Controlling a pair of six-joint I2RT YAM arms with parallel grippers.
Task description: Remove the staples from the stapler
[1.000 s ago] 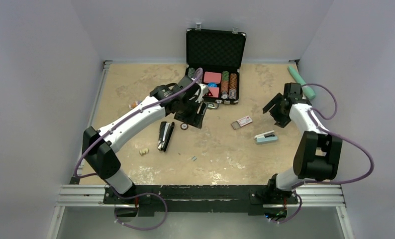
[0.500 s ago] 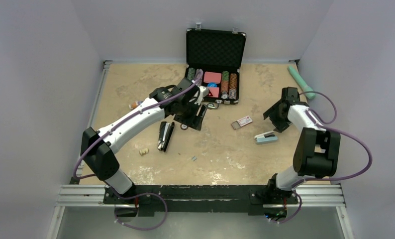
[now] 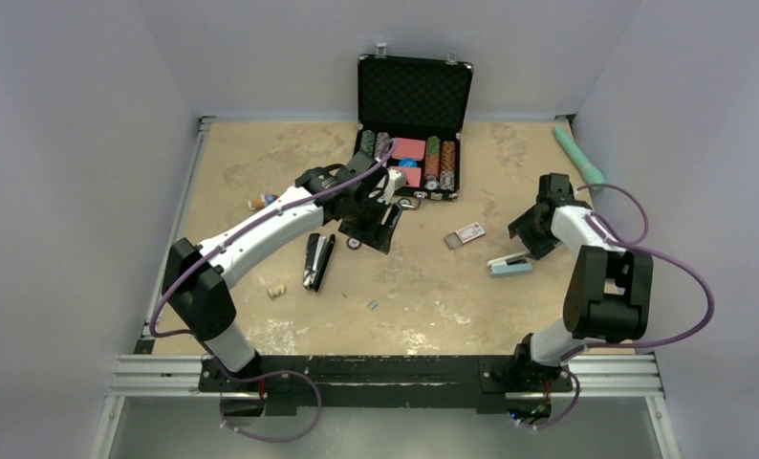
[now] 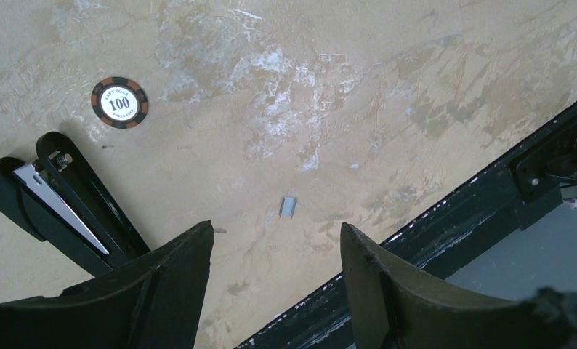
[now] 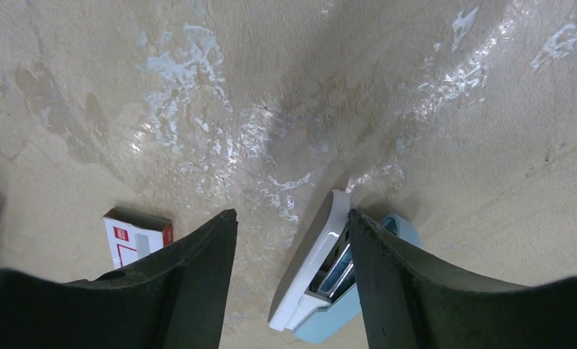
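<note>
A black stapler [image 3: 316, 260] [image 4: 60, 200] lies swung open on the table with its metal rail showing. The staples [image 3: 372, 305] [image 4: 290, 207], a tiny grey strip, lie loose on the table nearer the front edge. My left gripper [image 3: 376, 228] [image 4: 277, 231] hovers open and empty above them, just right of the black stapler. A white and light-blue stapler [image 3: 510, 264] [image 5: 329, 276] lies at the right. My right gripper [image 3: 527, 239] [image 5: 293, 216] is open low over it; the stapler's white top sits between the fingers, against the right finger [image 5: 387, 276].
A poker chip [image 4: 119, 102] [image 3: 354, 243] lies beside the black stapler. A red and white box [image 3: 470, 233] [image 5: 136, 234] sits left of the right gripper. An open chip case [image 3: 414, 143] stands at the back, a green tool [image 3: 578, 155] far right, a cream lump [image 3: 276, 291] front left.
My right gripper has dropped toward the white and blue stapler and its jaws have narrowed. The left arm has barely shifted.
</note>
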